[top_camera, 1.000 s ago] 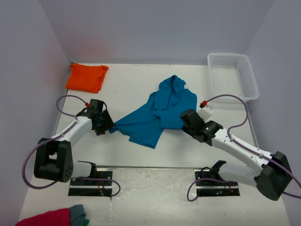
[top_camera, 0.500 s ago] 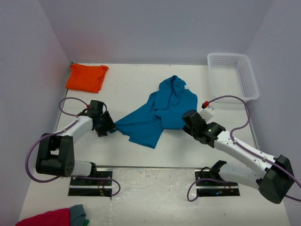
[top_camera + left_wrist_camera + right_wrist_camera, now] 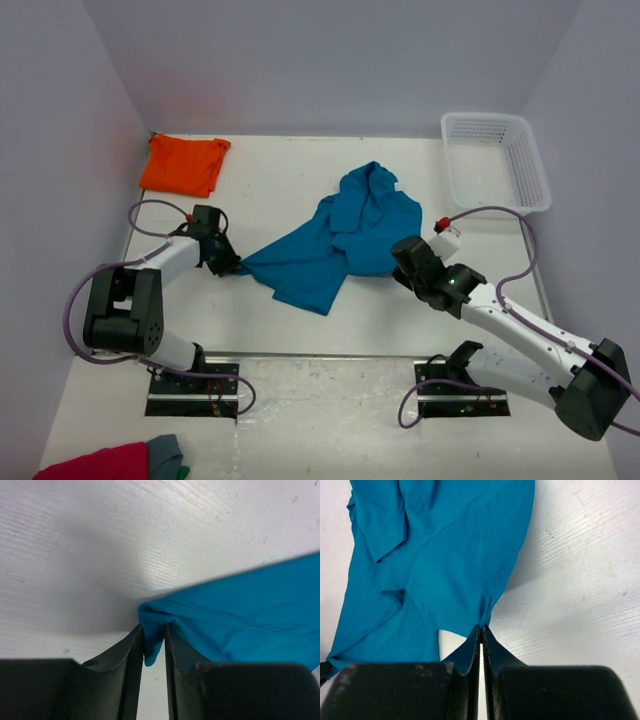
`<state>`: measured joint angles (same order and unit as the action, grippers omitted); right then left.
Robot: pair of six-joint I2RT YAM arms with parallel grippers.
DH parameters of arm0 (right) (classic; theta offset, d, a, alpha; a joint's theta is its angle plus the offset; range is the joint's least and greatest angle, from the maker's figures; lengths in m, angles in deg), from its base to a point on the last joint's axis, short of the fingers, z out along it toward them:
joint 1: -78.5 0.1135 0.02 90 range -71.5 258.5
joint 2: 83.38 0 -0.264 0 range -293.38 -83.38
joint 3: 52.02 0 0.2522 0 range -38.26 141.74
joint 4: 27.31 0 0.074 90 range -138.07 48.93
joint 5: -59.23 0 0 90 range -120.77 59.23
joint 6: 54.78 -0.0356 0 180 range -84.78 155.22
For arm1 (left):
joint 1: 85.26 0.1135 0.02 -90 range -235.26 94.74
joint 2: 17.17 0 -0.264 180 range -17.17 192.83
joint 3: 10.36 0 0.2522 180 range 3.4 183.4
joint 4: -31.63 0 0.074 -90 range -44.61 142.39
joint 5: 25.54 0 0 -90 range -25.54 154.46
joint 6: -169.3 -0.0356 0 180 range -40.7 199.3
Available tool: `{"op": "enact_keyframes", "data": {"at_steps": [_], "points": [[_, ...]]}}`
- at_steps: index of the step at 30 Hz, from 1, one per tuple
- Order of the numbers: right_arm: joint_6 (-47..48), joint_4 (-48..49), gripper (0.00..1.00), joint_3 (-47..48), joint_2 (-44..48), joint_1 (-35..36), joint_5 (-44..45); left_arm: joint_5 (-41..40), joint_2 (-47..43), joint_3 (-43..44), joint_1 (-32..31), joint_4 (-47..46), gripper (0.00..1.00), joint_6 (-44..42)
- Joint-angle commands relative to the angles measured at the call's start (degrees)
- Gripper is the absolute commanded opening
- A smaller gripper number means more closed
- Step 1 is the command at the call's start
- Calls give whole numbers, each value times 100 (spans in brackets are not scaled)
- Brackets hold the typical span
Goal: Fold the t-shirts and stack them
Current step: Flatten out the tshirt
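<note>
Orange tee (image 3: 183,165) is folded at the desk's (image 3: 280,190) far-left corner; teal tee (image 3: 335,235), unfolded and unstacked, is pinched by left gripper (image 3: 154,631) and right gripper (image 3: 481,630).

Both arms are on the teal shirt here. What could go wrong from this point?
The left gripper pinches only the tip of a corner of the teal t-shirt; a pull may slip it free.
The right gripper is shut on a thin bit of edge, so that hold may slip too.
The shirt lies bunched in the middle; spreading it may leave folds.
</note>
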<state>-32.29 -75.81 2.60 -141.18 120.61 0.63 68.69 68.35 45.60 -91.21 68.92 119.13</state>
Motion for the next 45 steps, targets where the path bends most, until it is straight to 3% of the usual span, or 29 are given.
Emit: {"op": "enact_keyframes", "data": {"at_steps": [1,3,6,11,18,24,30,31,35,40,45], "points": [[-131,-15,0,-17,155,34,341,-353,413,-229,42,126,24,-116],[-140,-15,0,-17,111,26,323,-326,440,-238,33,99,20,-116],[-140,-15,0,1,-12,34,262,-248,379,-238,33,117,0,-125],[-27,20,0,97,-90,26,297,-256,-51,-185,42,371,0,-160],[886,-261,0,1027,-433,-88,894,-695,-1879,244,-11,1152,0,-608],[3065,-244,0,2925,-1161,-966,685,-1161,-2900,1262,-11,1733,0,-1100],[4919,-620,0,5552,-2092,-1635,499,-1566,-2874,2484,-20,1884,0,-1601],[5035,-804,0,6408,-2252,-1783,508,-1661,-2830,2643,-11,1910,0,-1628],[5537,-1421,0,8286,-2797,-2101,288,-1873,-2567,3364,-11,1910,0,-2040],[5986,-1456,0,9097,-2825,-2172,-150,-1444,-2408,4226,-20,1629,0,-2603],[5960,-1176,0,8677,-2140,-2145,-626,-653,-2654,4665,-11,1128,0,-2929]]}}
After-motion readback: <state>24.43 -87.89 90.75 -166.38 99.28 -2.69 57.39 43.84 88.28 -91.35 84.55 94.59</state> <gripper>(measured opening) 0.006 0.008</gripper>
